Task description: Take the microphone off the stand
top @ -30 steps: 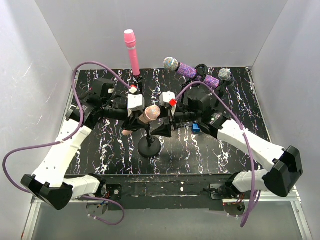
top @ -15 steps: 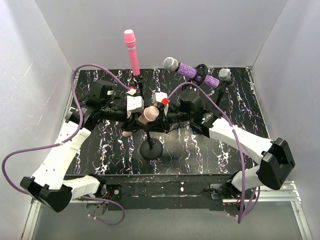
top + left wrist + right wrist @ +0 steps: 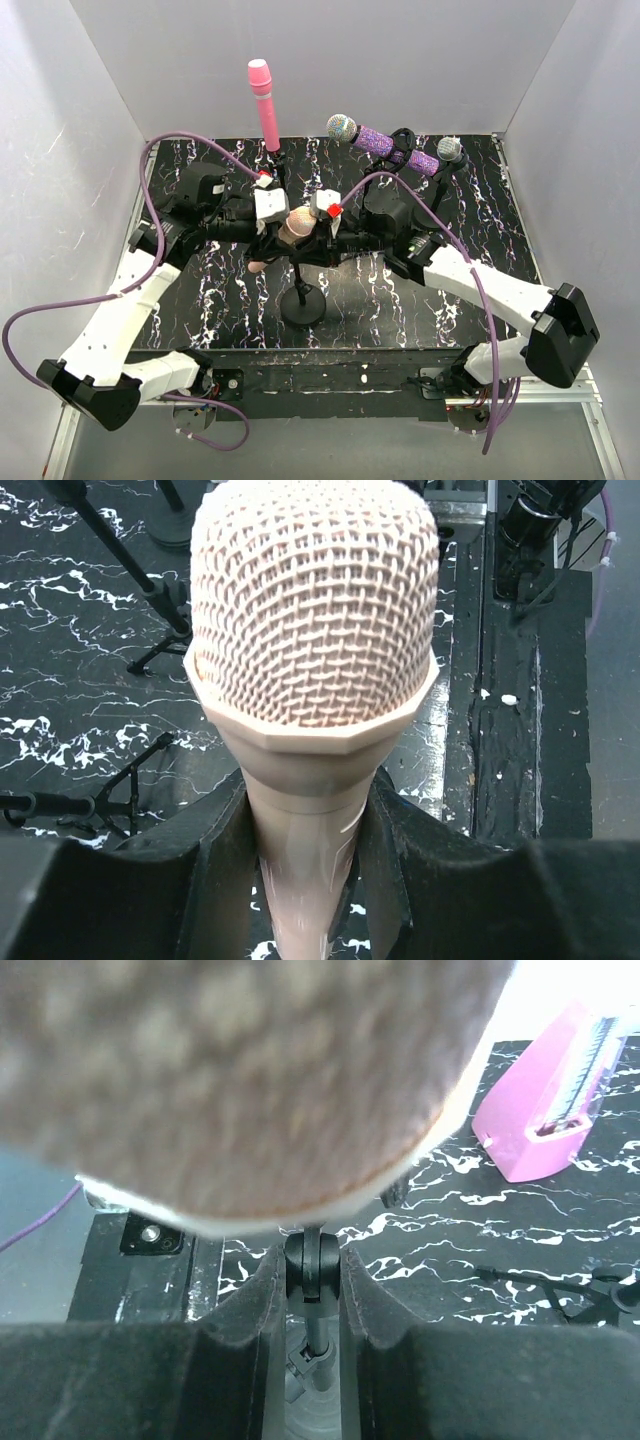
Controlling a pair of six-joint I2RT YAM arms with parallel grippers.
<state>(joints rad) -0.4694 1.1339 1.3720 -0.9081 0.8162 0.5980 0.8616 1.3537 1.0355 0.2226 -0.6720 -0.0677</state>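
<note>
The microphone (image 3: 312, 630) is clasped by the left gripper (image 3: 305, 825); just below it, the stand (image 3: 310, 1260) is pinched by the right gripper (image 3: 310, 1285). Lifting it free is likely needed next.

Two robot arms, the left arm (image 3: 120, 315) and the right arm (image 3: 490, 285), each built of smooth white link shells and black joint housings. A loose purple cable (image 3: 200, 138) runs along each. Each wrist carries a white block (image 3: 270, 205) with a small red marker (image 3: 333, 211). The left gripper (image 3: 305, 880) and right gripper (image 3: 312, 1280) are matte black.
</note>
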